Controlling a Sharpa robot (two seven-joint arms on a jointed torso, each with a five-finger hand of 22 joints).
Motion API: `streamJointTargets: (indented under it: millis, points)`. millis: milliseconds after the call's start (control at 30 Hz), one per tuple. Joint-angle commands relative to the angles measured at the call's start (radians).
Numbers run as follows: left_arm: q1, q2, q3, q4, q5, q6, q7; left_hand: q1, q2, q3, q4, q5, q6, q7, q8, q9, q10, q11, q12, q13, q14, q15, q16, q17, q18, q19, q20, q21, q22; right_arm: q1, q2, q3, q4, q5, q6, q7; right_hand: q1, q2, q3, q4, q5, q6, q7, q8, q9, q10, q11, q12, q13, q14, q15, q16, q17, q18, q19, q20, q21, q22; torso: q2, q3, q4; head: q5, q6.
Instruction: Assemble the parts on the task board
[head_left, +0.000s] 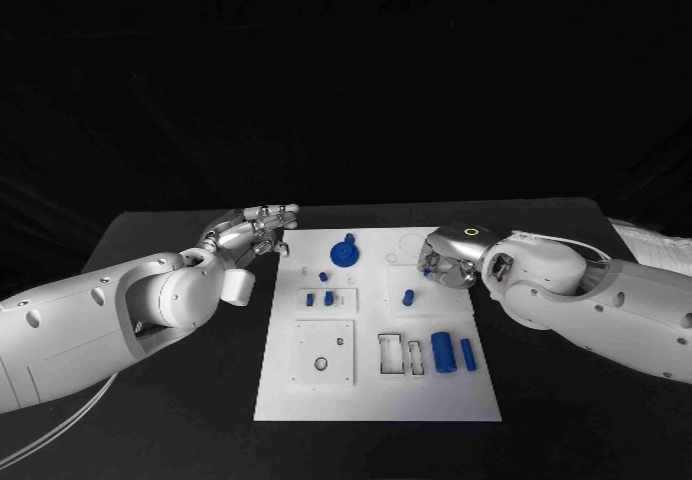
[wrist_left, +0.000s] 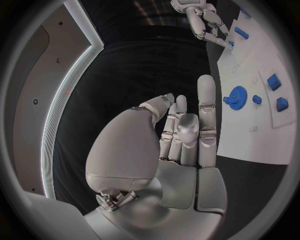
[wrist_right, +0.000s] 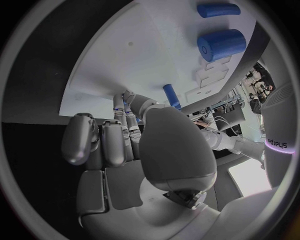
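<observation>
Left hand hovers at the far left corner of the task board, fingers loosely apart and holding nothing; the left wrist view shows them straight with bare air between. Right hand sits over the board's far right edge, fingers curled inward; in the right wrist view they bunch under the palm, cannot tell whether anything is pinched there. Blue gear stands on the board between the two hands, nearer the left one. Small blue peg stands upright on the board just beside the right hand. Blue blocks sit in a recess mid-board. Large blue cylinder and slimmer blue cylinder lie side by side at the board's right, nearer the robot.
</observation>
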Motion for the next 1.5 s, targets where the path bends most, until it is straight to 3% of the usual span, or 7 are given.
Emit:
streamJointTargets:
  millis: [33, 533, 800, 1033, 1267, 1333, 1500]
  points:
    - [0.0, 0.001, 0.001, 0.002, -0.008, 0.011, 0.002, -0.007, -0.004, 0.006, 0.002, 0.0, -0.008, 0.002, 0.005, 0.0, -0.008, 0.0, 0.008, -0.002, -0.01, 0.0, -0.011, -0.012, 0.015, -0.01, -0.001, -0.001, 0.002, -0.001, -0.006, 0.003, 0.012, 0.012, -0.037, 0.01, 0.0, 0.007, 0.005, 0.0, 0.0, 0.005, 0.001, 0.003, 0.001, 0.007, 0.0, 0.003, 0.001, 0.049, -0.009, 0.004, 0.001, 0.0, 0.009, 0.002, 0.006, 0.001, 0.0, 0.0005, -0.001, -0.001, 0.001]
    - [0.001, -0.002, 0.001, 0.004, -0.008, 0.008, 0.006, -0.015, -0.006, 0.007, 0.003, -0.001, -0.012, 0.003, 0.011, 0.001, -0.012, 0.001, 0.014, -0.002, -0.024, 0.002, -0.024, -0.038, 0.015, -0.019, 0.001, -0.003, 0.003, 0.006, -0.043, 0.016, 0.081, 0.026, -0.059, 0.002, -0.006, 0.003, 0.006, -0.001, -0.001, 0.007, 0.002, 0.003, 0.002, 0.011, 0.001, 0.002, -0.001, 0.05, -0.009, 0.008, 0.006, -0.001, 0.011, 0.0, 0.01, 0.007, 0.001, 0.0007, -0.0008, -0.002, -0.001]
    - [0.001, -0.001, 0.001, 0.003, -0.008, 0.008, 0.007, -0.016, -0.007, 0.008, 0.003, -0.001, -0.013, 0.003, 0.012, 0.001, -0.012, 0.001, 0.015, -0.003, -0.027, 0.002, -0.026, -0.043, 0.015, -0.021, 0.001, -0.003, 0.003, 0.009, -0.071, 0.028, 0.195, 0.059, -0.075, -0.003, -0.011, -0.001, 0.006, -0.001, -0.001, 0.006, 0.002, 0.001, 0.002, 0.01, 0.002, -0.001, -0.003, 0.05, -0.009, 0.011, 0.008, -0.001, 0.012, -0.001, 0.01, 0.008, 0.001, 0.0002, 0.0002, 0.01, -0.005]
    - [0.001, 0.002, 0.001, 0.003, -0.008, 0.008, 0.008, -0.017, -0.007, 0.009, 0.002, -0.001, -0.014, 0.003, 0.014, 0.001, -0.014, 0.001, 0.017, -0.003, -0.03, 0.002, -0.029, -0.047, 0.015, -0.023, 0.002, -0.004, 0.003, 0.002, -0.032, 0.03, 0.27, 0.068, -0.072, 0.004, -0.011, -0.001, 0.009, -0.004, 0.0, 0.002, 0.004, -0.002, 0.002, 0.008, 0.002, -0.003, -0.005, 0.051, -0.009, 0.013, 0.01, 0.0, 0.012, -0.003, 0.01, 0.006, 0.003, 0.0009, -0.0016, 0.026, -0.016]
    - [0.001, 0.006, 0.001, 0.005, -0.008, 0.009, 0.009, -0.017, -0.007, 0.009, 0.002, -0.001, -0.015, 0.003, 0.014, 0.001, -0.014, 0.001, 0.017, -0.003, -0.031, 0.002, -0.029, -0.049, 0.015, -0.024, 0.002, -0.004, 0.003, -0.031, 0.028, 0.026, 0.274, 0.049, -0.055, 0.014, -0.01, -0.001, 0.01, -0.005, 0.0, 0.0, 0.005, -0.003, 0.001, 0.007, 0.003, -0.004, -0.006, 0.051, -0.008, 0.013, 0.011, 0.0, 0.012, -0.003, 0.01, 0.006, 0.001, -0.0015, 0.001, 0.045, -0.031]
    - [0.001, 0.008, 0.001, 0.006, -0.008, 0.008, 0.009, -0.017, -0.007, 0.009, 0.002, -0.001, -0.015, 0.003, 0.014, 0.001, -0.014, 0.001, 0.017, -0.003, -0.031, 0.002, -0.029, -0.049, 0.015, -0.024, 0.002, -0.004, 0.003, -0.041, 0.044, 0.021, 0.265, 0.046, -0.048, 0.017, -0.01, 0.0, 0.011, -0.005, 0.0, 0.0, 0.005, -0.004, 0.001, 0.006, 0.003, -0.004, -0.006, 0.051, -0.008, 0.013, 0.01, 0.0, 0.012, -0.003, 0.01, 0.006, 0.002, -0.0004, 0.0014, 0.057, -0.035]
    - [0.001, 0.007, 0.001, 0.014, -0.008, 0.005, 0.01, -0.018, -0.008, 0.01, 0.001, -0.001, -0.017, 0.004, 0.015, 0.001, -0.016, 0.001, 0.018, -0.004, -0.033, 0.003, -0.03, -0.05, 0.016, -0.025, 0.002, -0.004, 0.004, -0.065, 0.086, 0.008, 0.24, 0.033, -0.023, 0.026, -0.011, 0.0, 0.011, -0.006, 0.001, -0.001, 0.005, -0.004, 0.001, 0.006, 0.004, -0.004, -0.007, 0.051, -0.008, 0.013, 0.009, 0.0, 0.011, -0.004, 0.009, 0.004, 0.003, -0.0005, -0.0004, 0.064, -0.043]
